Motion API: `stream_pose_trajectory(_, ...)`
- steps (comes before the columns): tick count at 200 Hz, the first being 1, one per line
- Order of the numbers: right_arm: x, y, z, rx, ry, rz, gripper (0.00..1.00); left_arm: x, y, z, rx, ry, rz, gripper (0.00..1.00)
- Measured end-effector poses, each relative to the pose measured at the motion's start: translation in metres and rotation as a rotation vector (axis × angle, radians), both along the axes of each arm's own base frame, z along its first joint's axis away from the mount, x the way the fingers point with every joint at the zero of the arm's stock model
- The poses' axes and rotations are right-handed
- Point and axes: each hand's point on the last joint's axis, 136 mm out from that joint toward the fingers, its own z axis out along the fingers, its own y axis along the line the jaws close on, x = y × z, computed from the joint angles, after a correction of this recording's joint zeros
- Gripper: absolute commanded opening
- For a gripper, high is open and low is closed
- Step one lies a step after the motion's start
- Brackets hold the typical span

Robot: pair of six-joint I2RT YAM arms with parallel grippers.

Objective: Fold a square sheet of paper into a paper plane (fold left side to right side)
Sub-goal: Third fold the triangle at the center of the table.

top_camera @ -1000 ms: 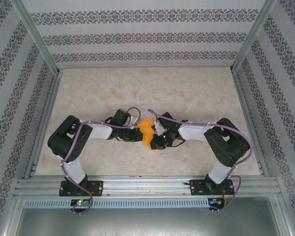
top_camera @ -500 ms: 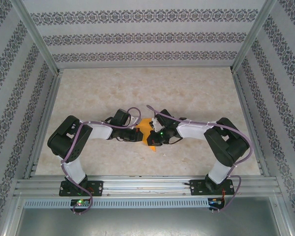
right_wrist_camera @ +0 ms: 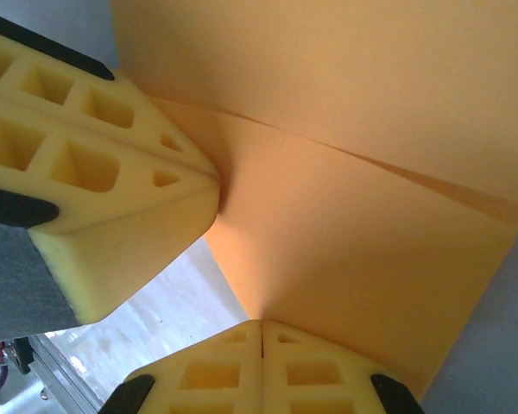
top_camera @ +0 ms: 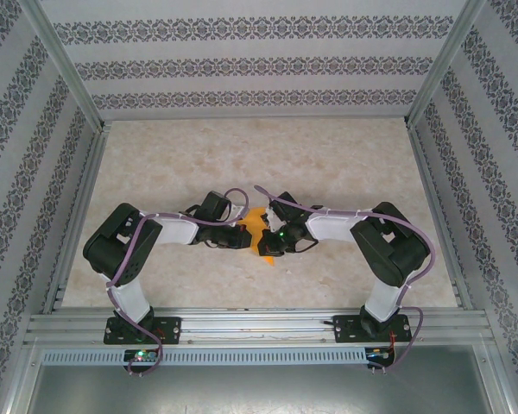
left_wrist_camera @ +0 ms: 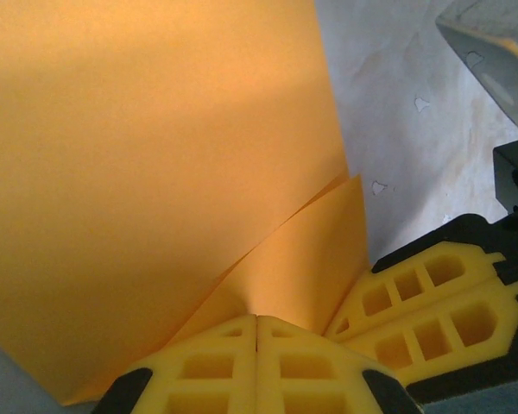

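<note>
We are mid-fold: the orange paper (top_camera: pixel 257 224), showing overlapping layers, is at the middle of the surface (top_camera: pixel 345 164). Our left tool (left_wrist_camera: pixel 256 332) is clamped tight on one edge of it, and our right tool (right_wrist_camera: pixel 262 332) is clamped tight on it just beside. Next, we judge, the layers need lining up and pressing down onto the surface for a crease. We read no brand, label or writing anywhere.

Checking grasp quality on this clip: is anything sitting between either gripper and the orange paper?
Nothing visible stands in the way. The left gripper and the right gripper are both shut directly on the orange paper. They pinch its folded layers close beside each other, and no other object lies between fingers and sheet.
</note>
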Motion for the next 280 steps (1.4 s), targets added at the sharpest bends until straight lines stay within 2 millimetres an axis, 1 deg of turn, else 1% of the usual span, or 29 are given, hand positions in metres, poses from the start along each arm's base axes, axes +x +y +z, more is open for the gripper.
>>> stream_pose_trajectory(37, -0.003, -0.003, 0.000, -0.013, 0.002, 0.002, 0.00, 0.000, 0.000, 0.000, 0.007, 0.000, 0.000, 0.00)
stream_pose_trajectory(114, -0.022, -0.023, -0.001, -0.055, 0.013, 0.009, 0.00, 0.000, 0.000, -0.001, 0.012, -0.001, 0.000, 0.00)
stream_pose_trajectory(198, -0.031, -0.032, -0.001, -0.063, 0.009, 0.009, 0.00, 0.000, 0.000, -0.001, 0.013, -0.001, 0.000, 0.00)
stream_pose_trajectory(220, -0.039, -0.038, 0.000, -0.080, 0.031, 0.012, 0.00, 0.000, 0.000, -0.001, 0.014, 0.000, 0.000, 0.00)
stream_pose_trajectory(232, -0.046, -0.044, 0.001, -0.102, 0.059, 0.013, 0.00, 0.000, 0.000, -0.001, 0.014, 0.000, 0.000, 0.00)
stream_pose_trajectory(242, -0.051, -0.047, 0.003, -0.108, 0.075, 0.013, 0.00, 0.000, 0.000, -0.001, 0.014, 0.000, 0.000, 0.00)
stream_pose_trajectory(256, -0.051, -0.047, 0.010, -0.090, 0.075, 0.010, 0.00, 0.000, 0.000, 0.000, 0.014, 0.000, 0.000, 0.00)
stream_pose_trajectory(280, -0.043, -0.039, 0.022, -0.040, 0.051, 0.001, 0.00, 0.000, 0.000, 0.000, 0.014, 0.000, 0.000, 0.00)
